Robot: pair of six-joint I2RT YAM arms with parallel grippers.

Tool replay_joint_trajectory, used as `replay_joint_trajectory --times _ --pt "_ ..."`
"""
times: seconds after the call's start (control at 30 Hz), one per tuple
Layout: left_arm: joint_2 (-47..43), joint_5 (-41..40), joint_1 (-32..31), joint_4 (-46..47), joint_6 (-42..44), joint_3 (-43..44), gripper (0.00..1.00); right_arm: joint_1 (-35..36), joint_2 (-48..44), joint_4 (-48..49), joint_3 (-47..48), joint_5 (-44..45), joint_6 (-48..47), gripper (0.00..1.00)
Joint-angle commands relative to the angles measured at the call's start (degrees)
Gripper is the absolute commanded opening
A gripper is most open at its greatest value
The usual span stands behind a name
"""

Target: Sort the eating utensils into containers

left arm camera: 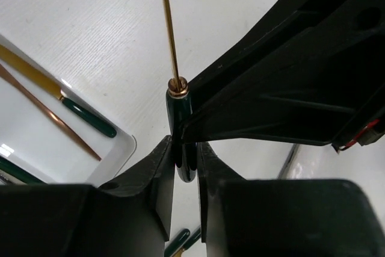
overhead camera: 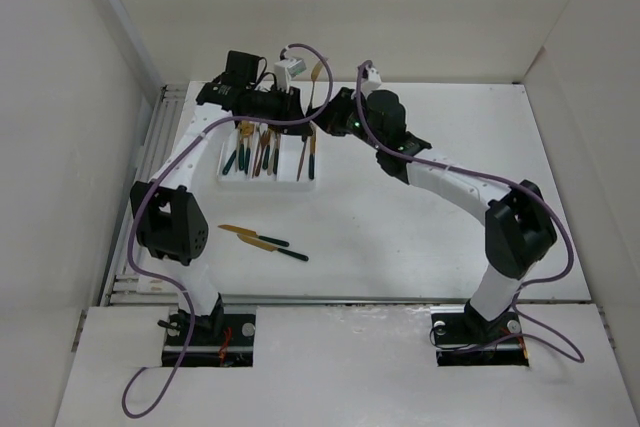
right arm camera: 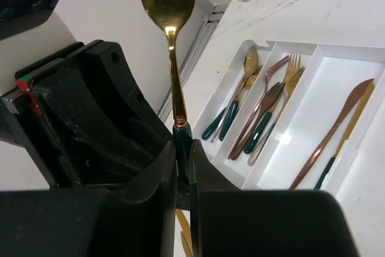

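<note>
"Up by the far right corner of the tray [right arm camera: 334, 88], what's being held?"

"One fork [right arm camera: 173, 70], standing upright with its gold tines at the top and its dark green handle at the bottom. It's off the table [overhead camera: 420, 227] and in none of the compartments."

"Which arm has it?"

"Both. The left gripper [left arm camera: 184, 145] has its fingers pressed in on the lower part of the green handle. The right gripper [right arm camera: 182, 148] is pinching the same handle from the other side, so the two black gripper bodies sit almost against each other."

"Any gap at either pair of fingers?"

"None that I can see. In each wrist view the pads look tight against the handle."

"And the tray itself?"

"White, with three long compartments side by side. In the right wrist view the spoons [right arm camera: 240, 97] lie in the left one and a bunch of forks [right arm camera: 271, 106] in the middle one, some copper and some green-handled. The right one holds the knives [right arm camera: 331, 135] — a copper one beside a gold one with a dark handle."

"Anything outside it?"

"Two loose utensils [overhead camera: 265, 240] with gold blades and dark handles lie on the table nearer the left arm's base, well apart from the tray. They look like knives, but the overhead view is too small to be sure."
</note>
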Motion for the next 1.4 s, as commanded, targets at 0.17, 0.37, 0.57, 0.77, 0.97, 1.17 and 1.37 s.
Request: replay_joint_trajectory --times 0.17,0.37,0.57,0.77,0.97,1.17,1.37 --pt "1.3 -3.1 5.7 4.1 -4.6 -2.7 0.0 1.7 6.1 5.2 6.0 -5.6 5.7 0.0" --pt "6.4 -11.4 10.4 4.7 -6.1 -4.0 0.0 0.4 9.0 4.7 7.3 -6.6 7.0 0.74" --pt "13.4 -17.0 12.3 3.2 -6.1 -3.5 0.0 -0.7 5.6 0.6 4.3 -4.2 1.5 1.0" --pt "16.6 -19.1 13.5 3.2 -6.1 -4.0 0.0 0.4 0.0 -5.6 0.5 0.8 -8.5 1.0" --pt "18.5 -18.1 13.5 1.5 -4.7 -4.7 0.16 0.9 -4.0 -7.5 -2.7 3.6 -11.2 1.0" --pt "17.9 -19.3 13.5 -1.0 -2.7 -2.9 0.46 3.3 -7.2 -12.6 -3.2 8.6 -19.9 1.0" --pt "15.7 -20.2 13.0 -5.1 -1.6 2.5 0.47 8.2 -10.0 -18.2 -2.7 11.9 -30.9 1.0"
